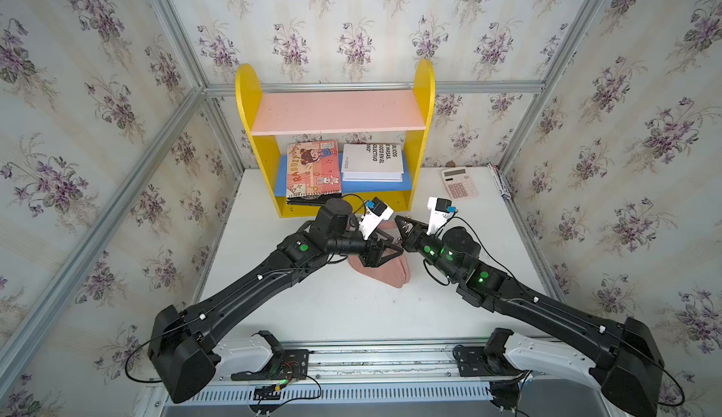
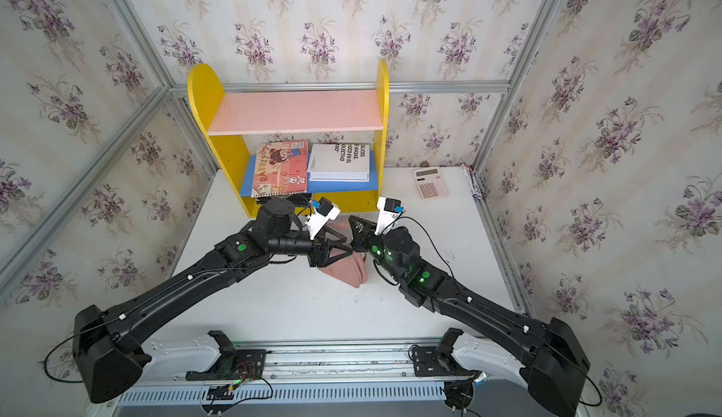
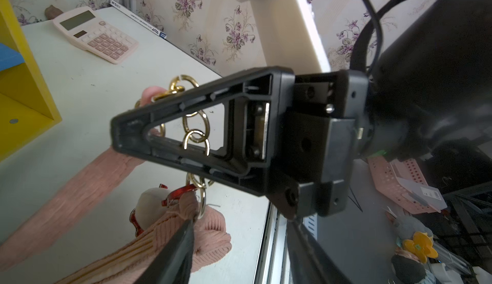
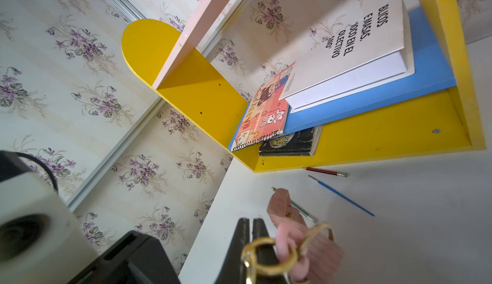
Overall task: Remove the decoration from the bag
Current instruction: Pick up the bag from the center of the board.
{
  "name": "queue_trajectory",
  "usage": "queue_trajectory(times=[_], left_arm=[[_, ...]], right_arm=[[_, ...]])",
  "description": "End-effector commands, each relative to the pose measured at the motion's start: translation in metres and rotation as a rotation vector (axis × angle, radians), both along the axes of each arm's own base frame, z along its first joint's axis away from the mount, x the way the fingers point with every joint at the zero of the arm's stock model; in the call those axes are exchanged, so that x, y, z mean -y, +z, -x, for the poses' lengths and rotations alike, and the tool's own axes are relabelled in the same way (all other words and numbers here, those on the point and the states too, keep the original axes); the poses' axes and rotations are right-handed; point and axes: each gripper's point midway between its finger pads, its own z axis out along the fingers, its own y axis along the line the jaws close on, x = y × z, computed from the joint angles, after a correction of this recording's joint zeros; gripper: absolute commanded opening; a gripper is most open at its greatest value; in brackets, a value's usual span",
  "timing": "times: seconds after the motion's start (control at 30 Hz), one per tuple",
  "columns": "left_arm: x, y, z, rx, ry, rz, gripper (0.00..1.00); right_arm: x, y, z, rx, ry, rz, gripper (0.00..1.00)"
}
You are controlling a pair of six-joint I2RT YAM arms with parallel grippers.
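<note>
Left arm (image 1: pixel 242 290): matte black, long tapering links, blocky rounded shoulder housing.
Right arm (image 1: pixel 547 301): same black build and shape.
Base links (image 1: pixel 242 350): white shells with black brackets.
Joint lights (image 1: pixel 303 247): round green dots on the black joint housings.
Cables (image 3: pixel 380 35): thin, black, looping; small white clips along the links.
Wrist cameras (image 1: pixel 377 212): white mounts, small black box, blue tab.
Right gripper (image 3: pixel 119 133): black; fingers are open triangular frames, ribbed inside; silver screw at the mount.
</note>
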Motion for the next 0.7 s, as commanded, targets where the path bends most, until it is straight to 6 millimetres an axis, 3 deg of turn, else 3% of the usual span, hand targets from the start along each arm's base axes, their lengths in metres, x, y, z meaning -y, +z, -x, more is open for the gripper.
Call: queue_trajectory(times=[0.0,0.2,0.5,0.6,0.67], left_arm=[[0.005,0.007,0.002,0.052,-0.051,0.035,0.56],[0.011,-0.008,-0.006,0.047,-0.053,0.003,0.49],[0.015,-0.011,-0.016,0.087,-0.046,-0.012,0.24],[0.012,-0.015,-0.019,0.094,-0.022,-0.037,0.25],[0.009,-0.016,-0.019,0.086,-0.013,-0.054,0.31]], right_arm=[[-0.004,0.008,0.003,-0.013,0.022,-0.044,0.00],[-0.011,0.011,0.008,-0.038,0.047,-0.087,0.00],[-0.018,0.021,0.013,-0.046,0.076,-0.130,0.00],[-0.018,0.019,0.012,-0.050,0.072,-0.141,0.00],[-0.017,0.020,0.012,-0.051,0.068,-0.147,0.00]])
